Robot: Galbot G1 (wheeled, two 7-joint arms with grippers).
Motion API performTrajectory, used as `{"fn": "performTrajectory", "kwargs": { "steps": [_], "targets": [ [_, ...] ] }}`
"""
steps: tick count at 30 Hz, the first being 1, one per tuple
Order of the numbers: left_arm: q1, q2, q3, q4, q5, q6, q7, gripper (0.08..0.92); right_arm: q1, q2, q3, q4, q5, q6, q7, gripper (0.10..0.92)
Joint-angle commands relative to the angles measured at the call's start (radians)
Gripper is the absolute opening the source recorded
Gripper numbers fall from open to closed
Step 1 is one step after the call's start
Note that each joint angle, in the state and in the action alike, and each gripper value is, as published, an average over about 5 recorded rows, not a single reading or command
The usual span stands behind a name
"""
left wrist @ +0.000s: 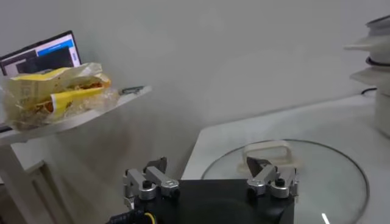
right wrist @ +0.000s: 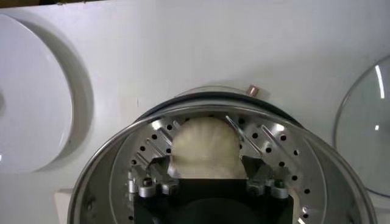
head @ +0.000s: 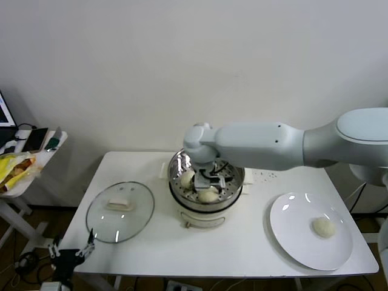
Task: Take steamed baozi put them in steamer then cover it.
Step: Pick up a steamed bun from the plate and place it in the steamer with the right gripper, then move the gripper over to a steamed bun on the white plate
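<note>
white table (head: 151,242) against a plain pale wall. steamer (head: 206,185) stands mid-table so both arms can reach it; cover (head: 119,211) lies flat just beside it on the robot's left, handle up, ready for lifting. right gripper (right wrist: 207,164) is inside the steamer, fingers spread either side of a baozi (right wrist: 206,146) resting on the perforated floor, apparently released. one more bun visible in the basket; last baozi (head: 324,227) sits on the plate (head: 297,242), well apart. left gripper (left wrist: 210,182) parked at the table's edge near the cover, fingers spread, holding nothing.
</note>
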Motion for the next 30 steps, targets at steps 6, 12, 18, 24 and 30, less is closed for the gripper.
{"fn": "performTrajectory", "kwargs": {
  "steps": [6, 12, 18, 24, 30],
  "targets": [
    [-0.025, -0.024, 0.016, 0.000, 0.011, 0.004, 0.005, 0.823, 0.115, -0.116, 0.053, 0.013, 0.033, -0.040, 0.031, 0.823],
    [-0.030, -0.017, 0.025, -0.009, 0.016, 0.006, 0.006, 0.823, 0.294, -0.305, -0.081, 0.059, 0.296, -0.292, 0.175, 0.823],
    [-0.044, -0.019, 0.041, -0.019, 0.014, 0.016, -0.007, 0.823, 0.412, -0.520, -0.216, 0.178, 0.666, -0.728, 0.303, 0.823],
    [-0.050, -0.004, 0.047, -0.021, 0.015, 0.020, -0.007, 0.823, 0.330, -0.764, -0.191, 0.238, 0.699, -0.905, 0.290, 0.823],
    [-0.044, 0.003, 0.046, -0.030, 0.017, 0.023, -0.005, 0.823, 0.130, -0.933, -0.078, 0.220, 0.567, -0.887, 0.150, 0.823]
  ]
}}
